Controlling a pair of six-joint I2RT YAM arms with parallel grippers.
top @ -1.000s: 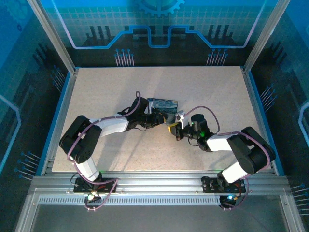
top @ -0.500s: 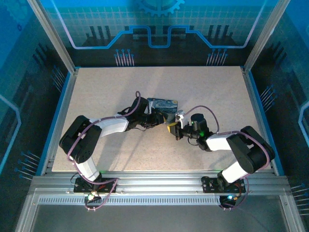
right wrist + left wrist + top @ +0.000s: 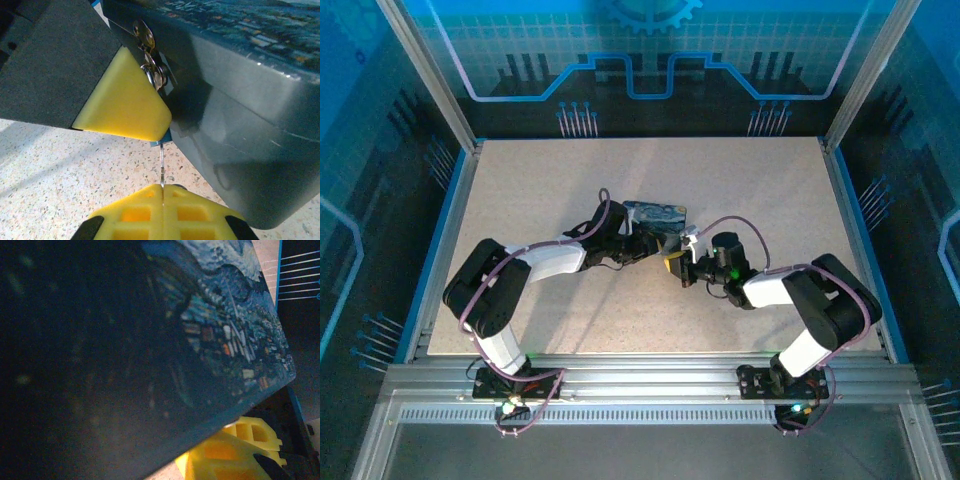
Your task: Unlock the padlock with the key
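In the right wrist view my right gripper (image 3: 162,187) is shut on the key (image 3: 162,167), a thin dark sliver pointing up at the padlock (image 3: 161,143). Of the padlock I see just a small bluish corner under a yellow finger (image 3: 125,105) of my left gripper (image 3: 650,243); silvery loops (image 3: 152,72) show above that finger at the box's clasp. The key tip touches or nearly touches the bluish corner. The left gripper's other finger is hidden. From the top view both grippers meet at the front of the dark blue painted box (image 3: 658,213), with the right gripper (image 3: 672,262) just beside the left one.
The box wall (image 3: 240,125) rises right beside the key. Its painted lid (image 3: 150,340) lies very close to the left wrist camera, with a yellow finger (image 3: 225,452) below its edge. Speckled table (image 3: 550,180) stretches all around, bounded by blue rails (image 3: 448,215).
My right gripper has crept a little up and left toward the box and the left gripper, carrying the key. The left arm and the box have stayed put.
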